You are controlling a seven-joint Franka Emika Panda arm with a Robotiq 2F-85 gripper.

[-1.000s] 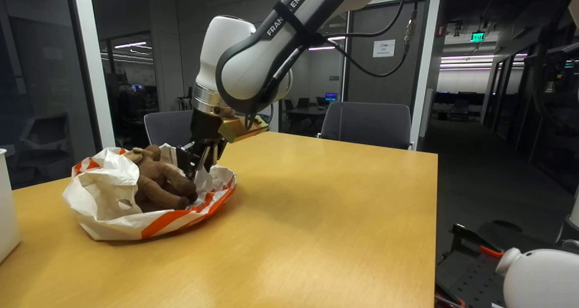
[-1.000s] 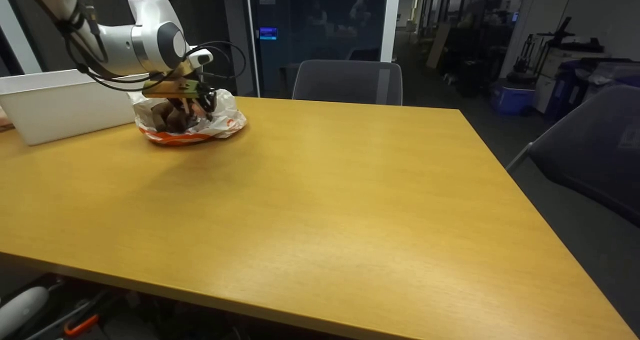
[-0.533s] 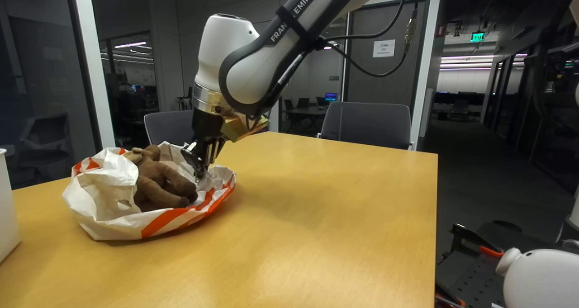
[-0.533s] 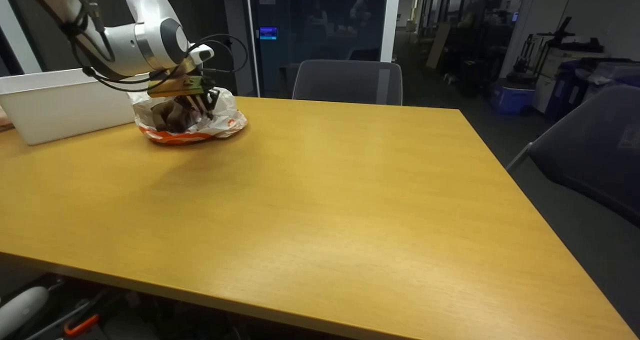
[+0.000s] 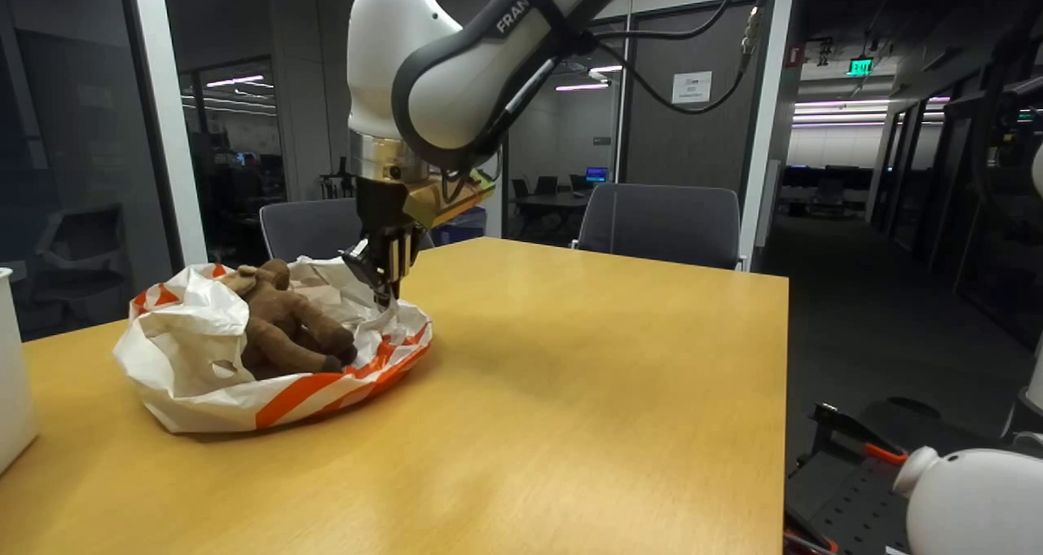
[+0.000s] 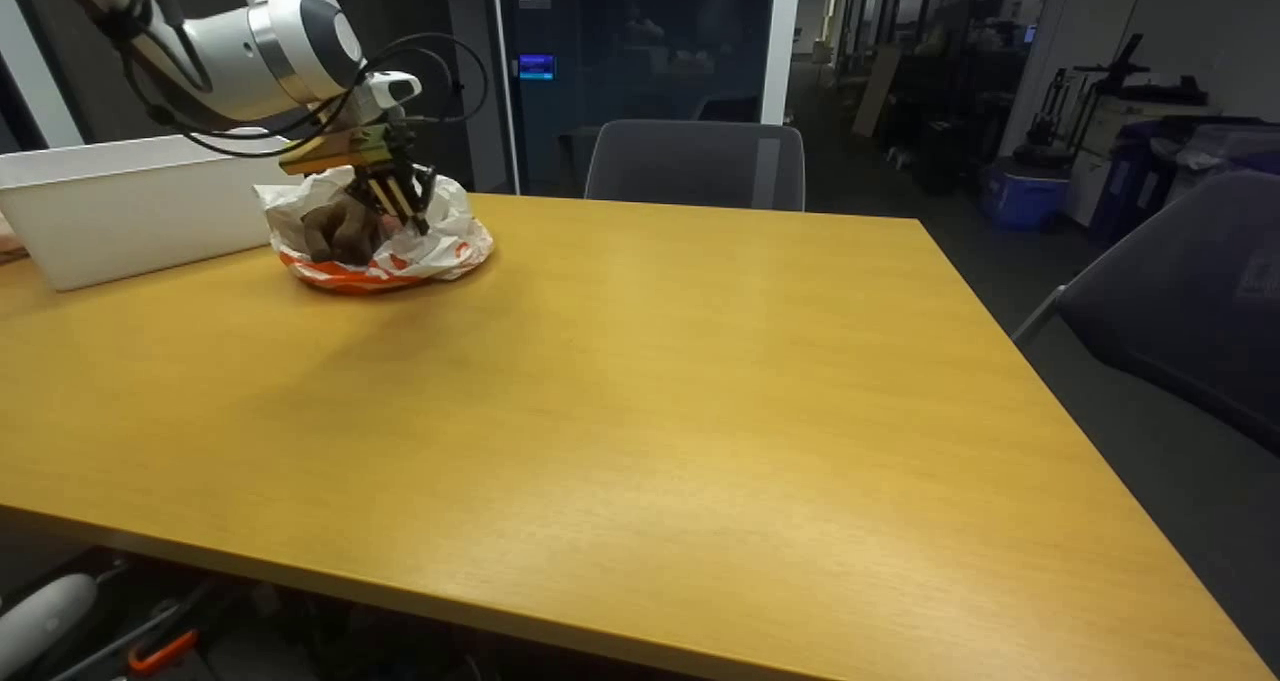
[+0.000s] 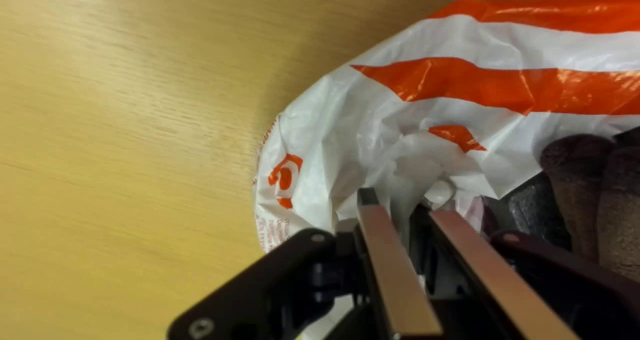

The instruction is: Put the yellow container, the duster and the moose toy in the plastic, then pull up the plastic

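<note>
The plastic (image 5: 183,351), a crinkled white bag with orange print, lies open on the table; it also shows in the wrist view (image 7: 312,125). The moose toy (image 5: 285,323), brown and furry, lies inside it and shows partly in the wrist view (image 7: 620,205). The duster (image 7: 537,210), a dark grey block, shows partly beside the toy's legs inside the bag. The yellow container is hidden. My gripper (image 5: 386,292) points down at the bag's inner side wall. In the wrist view its fingers (image 7: 395,207) are close together with a fold of plastic pinched between them.
A white bin (image 6: 140,211) stands on the table (image 5: 587,392) beside the bag. Grey chairs (image 5: 660,225) stand along the table edges. A small white round piece (image 7: 440,192) lies in the bag near my fingertips.
My gripper has narrowed, risen a little and turned more upright, away from the toy. The bag's side under the fingers is drawn slightly up and outward. The moose toy stays in place.
</note>
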